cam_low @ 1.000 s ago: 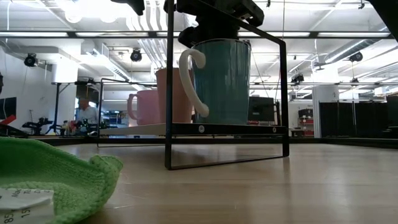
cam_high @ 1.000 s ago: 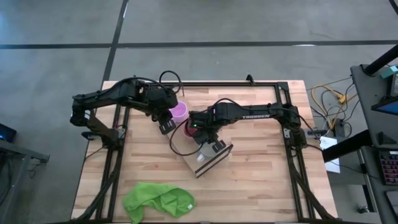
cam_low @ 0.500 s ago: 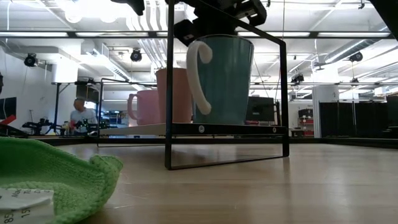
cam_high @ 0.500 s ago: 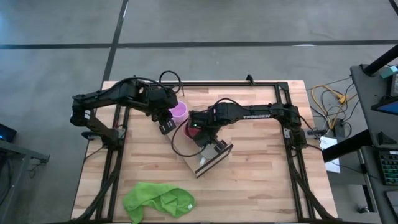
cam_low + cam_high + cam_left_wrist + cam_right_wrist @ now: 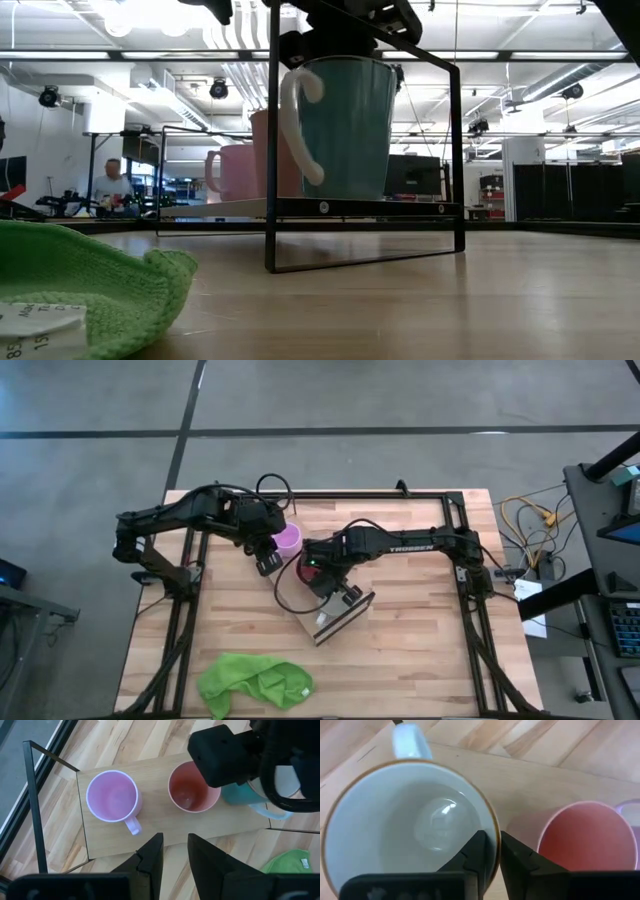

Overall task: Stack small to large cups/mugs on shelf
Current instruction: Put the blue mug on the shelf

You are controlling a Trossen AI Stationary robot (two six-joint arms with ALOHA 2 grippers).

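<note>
Pinching the rim of the large teal-and-white handled mug (image 5: 340,125), the right gripper (image 5: 489,851) is swivelling it on the light-wood shelf (image 5: 160,827) mid-table, handle swinging leftward; left gripper (image 5: 174,852) hovering spread.

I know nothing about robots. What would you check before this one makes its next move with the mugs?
1. Grip on the large mug: ok. The right gripper has its jaws closed across the rim, one inside and one outside.
2. Mug base flat on the shelf: cannot tell from the low view.
3. Gap to the pink-red cup: ok, they stand apart.
4. All three on the shelf: ok. The purple cup, the pink-red cup and the large mug are in a row.
5. Left gripper out of the way: ok. It hovers empty by the shelf edge, jaws open.
</note>
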